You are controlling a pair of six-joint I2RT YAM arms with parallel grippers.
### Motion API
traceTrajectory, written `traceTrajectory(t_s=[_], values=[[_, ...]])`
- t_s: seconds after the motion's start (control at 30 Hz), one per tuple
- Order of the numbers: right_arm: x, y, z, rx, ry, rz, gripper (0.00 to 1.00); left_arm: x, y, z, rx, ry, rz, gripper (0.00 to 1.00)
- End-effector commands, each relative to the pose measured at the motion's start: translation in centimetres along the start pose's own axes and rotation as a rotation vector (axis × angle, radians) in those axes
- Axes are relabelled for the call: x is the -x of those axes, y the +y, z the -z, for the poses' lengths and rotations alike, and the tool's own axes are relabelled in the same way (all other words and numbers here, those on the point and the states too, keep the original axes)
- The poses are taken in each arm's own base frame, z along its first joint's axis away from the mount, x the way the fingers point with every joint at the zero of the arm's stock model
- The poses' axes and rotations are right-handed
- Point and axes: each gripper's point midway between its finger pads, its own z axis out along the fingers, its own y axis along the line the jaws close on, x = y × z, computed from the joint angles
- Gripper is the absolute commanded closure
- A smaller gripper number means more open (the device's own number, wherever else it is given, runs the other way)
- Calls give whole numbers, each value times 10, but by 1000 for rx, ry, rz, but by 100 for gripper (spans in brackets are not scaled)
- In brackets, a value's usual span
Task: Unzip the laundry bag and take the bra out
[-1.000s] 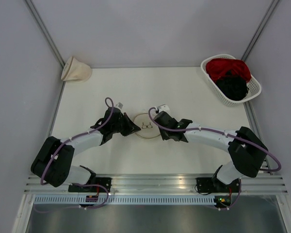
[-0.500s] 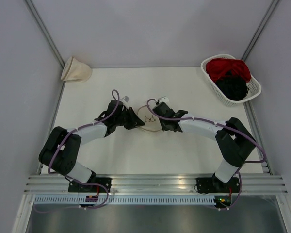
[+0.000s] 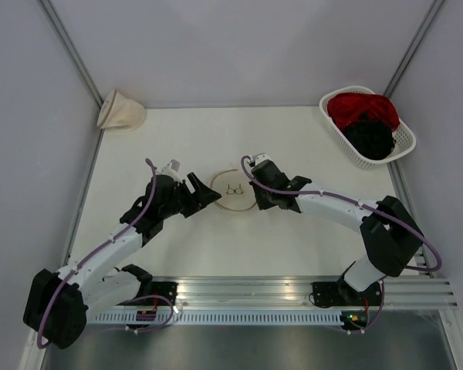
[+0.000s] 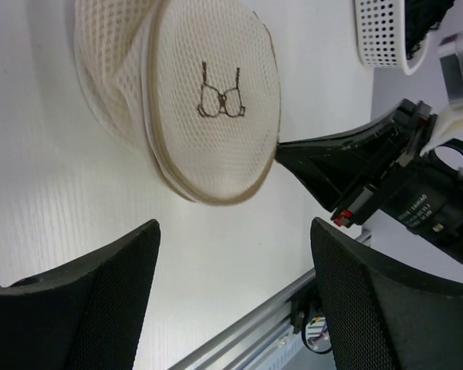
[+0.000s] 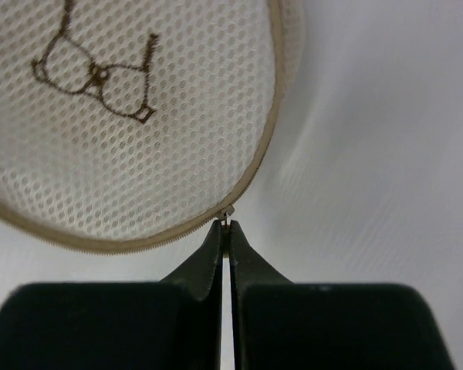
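Observation:
The laundry bag (image 3: 233, 190) is a round cream mesh disc with a small dark line drawing on its face, lying mid-table. My right gripper (image 3: 252, 193) is at its right edge, shut on the zipper pull (image 5: 227, 213); in the right wrist view the closed tips (image 5: 226, 231) pinch the small metal tab at the tan zipper seam. My left gripper (image 3: 210, 194) stands open just left of the bag and apart from it. In the left wrist view nothing but bare table lies between its wide fingers (image 4: 123, 270), with the bag (image 4: 208, 100) ahead. The bra is hidden.
A white basket (image 3: 362, 163) at the back right holds a red garment (image 3: 361, 108) and a black garment (image 3: 370, 139). A cone-shaped cream bag (image 3: 121, 110) lies at the back left corner. Grey walls close in the table, and a metal rail (image 3: 247, 289) runs along the near edge.
My left gripper has opened, let go of the bag's left edge and risen. The right gripper stays shut on the zipper pull; the bag shifted slightly.

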Motion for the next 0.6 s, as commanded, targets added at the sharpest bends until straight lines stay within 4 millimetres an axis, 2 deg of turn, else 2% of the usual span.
traceTrajectory(t_s=[0.0, 0.1, 0.23, 0.33, 0.5, 0.53, 0.57], values=[[4, 45, 20, 263, -15, -8, 100, -26, 17, 17, 53, 11, 121, 17], [-5, 84, 40, 466, 4, 21, 99, -46, 18, 23, 33, 47, 167, 15], [-21, 137, 65, 677, 35, 84, 100, -65, 24, 20, 59, 92, 194, 14], [-29, 163, 73, 761, 53, 96, 100, -71, 25, 12, 70, 104, 195, 14], [-35, 173, 68, 771, 75, 91, 99, -65, 27, -5, 92, 73, 198, 14], [-35, 174, 67, 766, 74, 95, 99, -67, 33, -10, 118, 83, 198, 14], [-35, 173, 66, 760, 73, 93, 100, -61, 27, -14, 96, 63, 197, 14]])
